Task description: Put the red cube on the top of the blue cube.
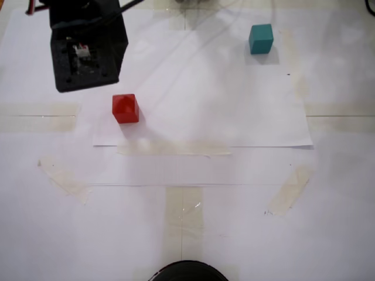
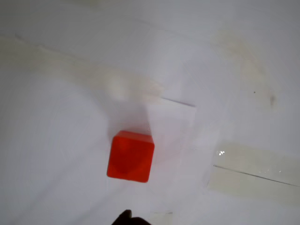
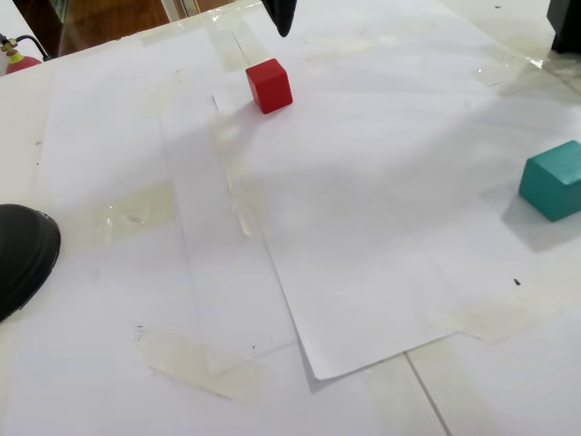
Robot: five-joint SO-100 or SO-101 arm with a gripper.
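The red cube (image 1: pixel 125 108) rests on the white paper, left of centre in a fixed view, and shows near the top in another fixed view (image 3: pixel 270 85). The blue cube (image 1: pixel 261 38), teal in colour, stands far off at the upper right, and at the right edge in the side view (image 3: pixel 554 179). My gripper (image 1: pixel 88 50) hovers above the paper just up and left of the red cube, touching nothing. Only a dark fingertip (image 3: pixel 283 18) pokes in above the red cube. The wrist view looks down on the red cube (image 2: pixel 131 156), with a dark fingertip (image 2: pixel 128 218) at the bottom edge.
A sheet of white paper (image 1: pixel 234 129) is taped onto the white table with strips of clear tape (image 1: pixel 64 181). A round black object (image 1: pixel 187 272) sits at the table's near edge, also seen at the left (image 3: pixel 23 254).
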